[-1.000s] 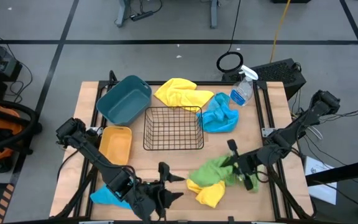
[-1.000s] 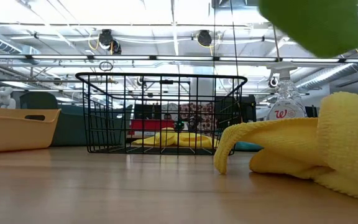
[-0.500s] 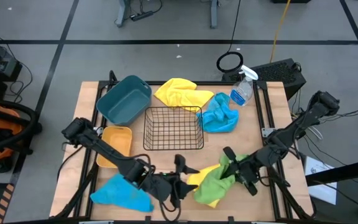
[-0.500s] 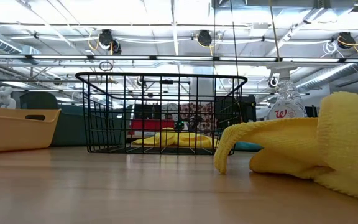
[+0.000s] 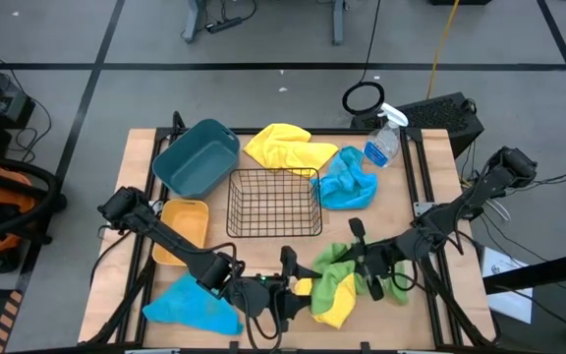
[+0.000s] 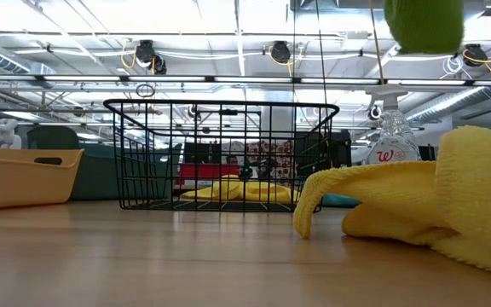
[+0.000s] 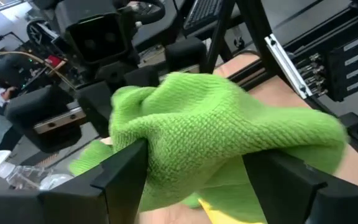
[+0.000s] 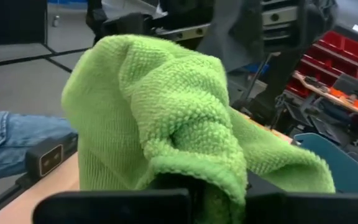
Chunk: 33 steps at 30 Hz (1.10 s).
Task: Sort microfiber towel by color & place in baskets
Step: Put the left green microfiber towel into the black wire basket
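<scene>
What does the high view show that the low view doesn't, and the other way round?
Only the high view shows both arms, the right gripper shut on the green towel, the left gripper open beside it, the light blue towel at the near left and the blue towel. Only the low view shows the ceiling lights and the room behind. Both share the black wire basket, yellow-orange bin, teal tub, spray bottle, near yellow towel and far yellow towel.

Table [image 5: 430, 187], seen from above: wire basket [image 5: 274, 203] at centre; tub [image 5: 197, 157] behind it to the left; shallow bin [image 5: 184, 228] just left; spray bottle [image 5: 384, 143] at the far right; one towel [image 5: 195, 304] near the front left.
</scene>
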Tool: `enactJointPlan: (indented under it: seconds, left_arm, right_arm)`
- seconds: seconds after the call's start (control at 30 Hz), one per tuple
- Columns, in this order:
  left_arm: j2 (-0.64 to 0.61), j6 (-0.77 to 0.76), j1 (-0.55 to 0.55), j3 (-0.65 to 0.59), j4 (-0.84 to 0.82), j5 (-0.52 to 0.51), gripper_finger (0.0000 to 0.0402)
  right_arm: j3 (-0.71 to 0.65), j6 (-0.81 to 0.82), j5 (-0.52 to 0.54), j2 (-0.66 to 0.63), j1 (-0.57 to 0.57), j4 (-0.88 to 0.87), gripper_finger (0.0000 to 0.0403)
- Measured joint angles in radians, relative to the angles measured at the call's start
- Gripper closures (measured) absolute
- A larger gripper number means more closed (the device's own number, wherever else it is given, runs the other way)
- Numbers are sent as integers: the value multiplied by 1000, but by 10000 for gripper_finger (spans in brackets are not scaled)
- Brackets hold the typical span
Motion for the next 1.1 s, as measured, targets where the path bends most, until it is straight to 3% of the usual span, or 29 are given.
enactJointPlan:
  seconds: [0.13,0.33,0.5,0.63,0.87,1.1]
  left_arm:
    - [0,-2,0,0,-2,3,134]
    - [1,-26,-6,0,-54,2,134]
    - [1,-57,-17,0,-64,-15,130]
    - [1,-56,-15,0,-39,-32,99]
    - [4,-56,34,0,5,-49,10]
    - [22,-43,89,-1,68,-59,10]
  right_arm:
    - [0,-3,18,0,-4,3,392]
    - [0,-8,124,0,-5,-1,392]
    - [0,-18,131,0,-5,-3,392]
    - [0,-18,134,0,-5,0,392]
    - [0,-19,138,0,-12,7,392]
    - [0,7,138,0,-37,8,392]
